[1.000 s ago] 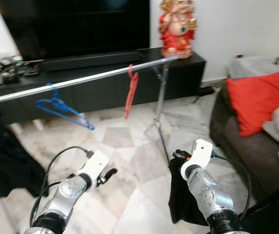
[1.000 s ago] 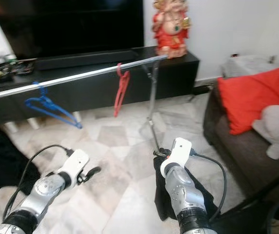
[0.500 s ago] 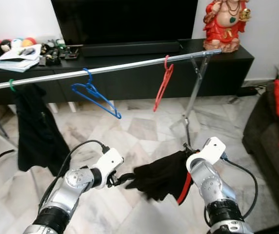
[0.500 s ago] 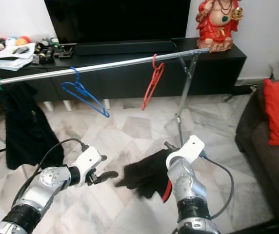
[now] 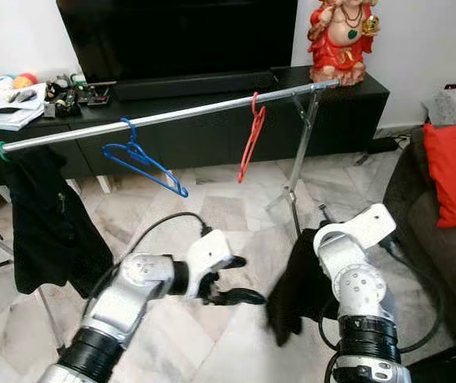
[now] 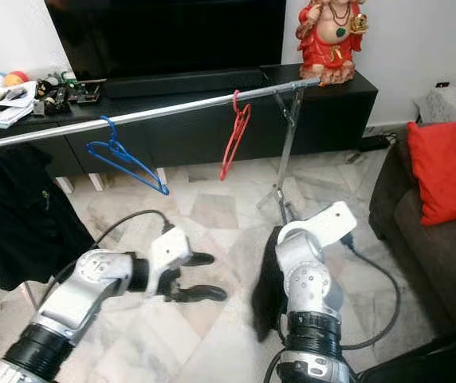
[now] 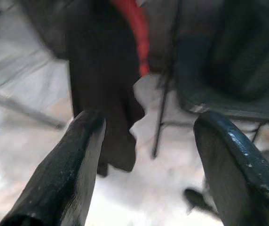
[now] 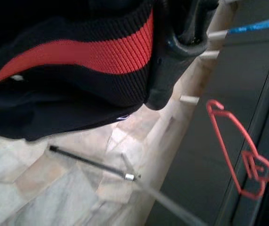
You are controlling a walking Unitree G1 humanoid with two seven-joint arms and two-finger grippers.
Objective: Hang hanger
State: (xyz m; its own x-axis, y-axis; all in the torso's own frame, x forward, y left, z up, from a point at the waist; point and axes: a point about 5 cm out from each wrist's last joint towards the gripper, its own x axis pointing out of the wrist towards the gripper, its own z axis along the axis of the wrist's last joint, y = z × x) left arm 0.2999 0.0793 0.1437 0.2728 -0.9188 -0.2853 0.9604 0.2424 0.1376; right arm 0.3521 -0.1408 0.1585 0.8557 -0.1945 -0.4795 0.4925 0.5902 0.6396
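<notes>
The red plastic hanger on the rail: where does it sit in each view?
Left eye view: red plastic hanger hangs on the silver rail, upper centre.
Right eye view: upper centre.
Left wrist view: cannot tell.
Right wrist view: right edge.
Shared landmark: the rail.

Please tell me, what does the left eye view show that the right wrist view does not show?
Left eye view alone: the left gripper with open jaws, the blue hanger, the black coat on the rail, the statue and the red cushion. Right wrist view alone: the garment's red knit stripe close up in the right gripper. Both: the red hanger and the dark garment.
</notes>
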